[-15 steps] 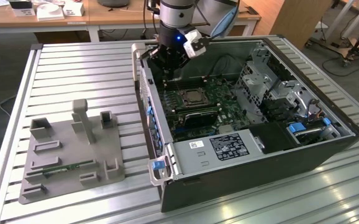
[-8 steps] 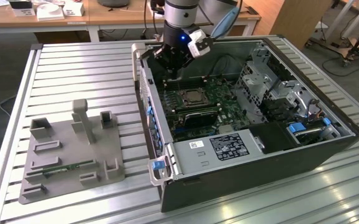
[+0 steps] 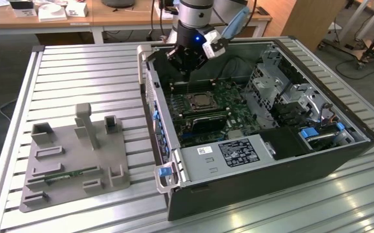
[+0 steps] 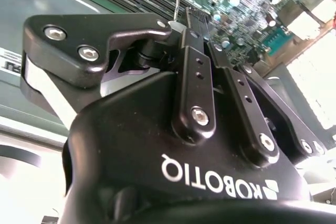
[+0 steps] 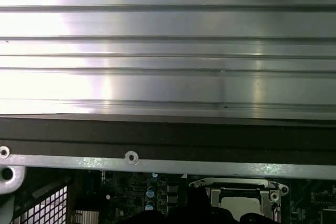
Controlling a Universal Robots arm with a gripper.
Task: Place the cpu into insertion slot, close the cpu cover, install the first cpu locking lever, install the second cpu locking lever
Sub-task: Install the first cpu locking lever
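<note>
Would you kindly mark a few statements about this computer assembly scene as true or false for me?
1. The black computer case lies on its side with its interior open. True.
2. The tool hangs over the green motherboard inside the case. True.
3. The grey moulded fixture tray stands at the exterior view's right of the case. False: it stands at the exterior view's left.
4. The case rests on a wooden tabletop. False: it rests on a ribbed silver metal table.
</note>
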